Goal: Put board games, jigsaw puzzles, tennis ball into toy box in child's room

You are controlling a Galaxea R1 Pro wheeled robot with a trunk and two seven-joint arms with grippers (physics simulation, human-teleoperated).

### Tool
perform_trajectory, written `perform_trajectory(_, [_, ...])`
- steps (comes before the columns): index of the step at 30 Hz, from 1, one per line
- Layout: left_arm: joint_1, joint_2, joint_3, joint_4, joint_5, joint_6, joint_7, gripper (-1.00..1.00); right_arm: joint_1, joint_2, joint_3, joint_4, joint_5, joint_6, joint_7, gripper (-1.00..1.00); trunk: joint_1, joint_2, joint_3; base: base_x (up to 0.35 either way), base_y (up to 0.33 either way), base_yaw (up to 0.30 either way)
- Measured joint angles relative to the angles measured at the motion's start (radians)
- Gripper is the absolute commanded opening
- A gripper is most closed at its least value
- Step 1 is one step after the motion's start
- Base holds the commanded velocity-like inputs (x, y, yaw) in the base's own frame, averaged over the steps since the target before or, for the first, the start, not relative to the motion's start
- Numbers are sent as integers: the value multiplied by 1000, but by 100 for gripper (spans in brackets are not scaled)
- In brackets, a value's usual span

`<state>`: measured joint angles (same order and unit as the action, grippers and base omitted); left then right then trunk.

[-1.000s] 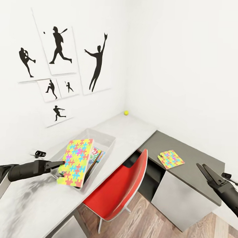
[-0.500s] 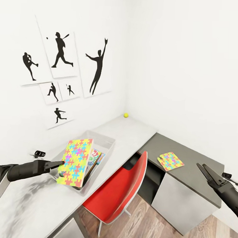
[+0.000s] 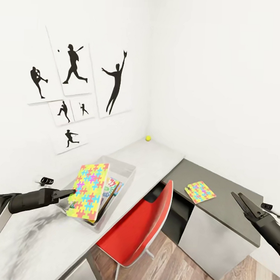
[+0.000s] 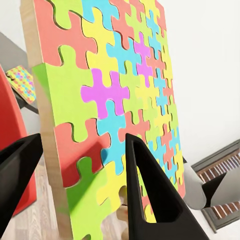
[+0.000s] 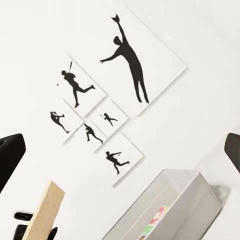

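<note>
The toy box (image 3: 123,168) is standing on the pale grey part of the table (image 3: 155,154), close to the wall. Game boxes (image 3: 112,186) with printed covers are lying inside it; their number cannot be told, since they are partly hidden. One jigsaw puzzle (image 3: 89,190) is being held upright in the air in front of the near end of the toy box, tilted a little, its coloured face turned outward. It is being pinched by the left gripper (image 3: 69,193); in the left wrist view the puzzle (image 4: 107,115) is seen between the two dark fingers (image 4: 150,190), one on each face.

Two puzzles are being shown in all. The second puzzle (image 3: 200,191) is lying flat on the dark grey cabinet top (image 3: 223,191), well apart from the toy box. One tennis ball (image 3: 148,138) is resting on the table in the far corner, next to the wall.

The right gripper (image 3: 241,202) is hovering over the near end of the cabinet top with its jaws spread and nothing between them. In the right wrist view the toy box (image 5: 175,205) is being seen below six framed baseball silhouettes (image 5: 122,65) on the white wall.

One red chair (image 3: 147,221) is standing at the table, between the toy box and the cabinet.
</note>
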<state>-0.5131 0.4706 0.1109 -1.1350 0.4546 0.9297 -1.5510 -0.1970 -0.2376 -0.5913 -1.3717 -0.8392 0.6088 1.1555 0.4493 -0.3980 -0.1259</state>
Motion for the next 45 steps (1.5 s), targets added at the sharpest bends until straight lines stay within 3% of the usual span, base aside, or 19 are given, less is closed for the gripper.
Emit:
perform_trajectory(23, [0,-7,-1,0,-1,0,4,-100,0,0,1,-3,0,-2,3,100,0,0,37,102,-76,10])
perform_trajectory(40, [0,-8,-1,4,-3,1,7,-100,0,0,0,-6,0,0,2,100,0,0,42,79,-51,40])
perform_trajectory(45, [0,-6,1,4,-42,3,32,-100,0,0,0,-6,1,0,-1,100,0,0,47,4,-3,187])
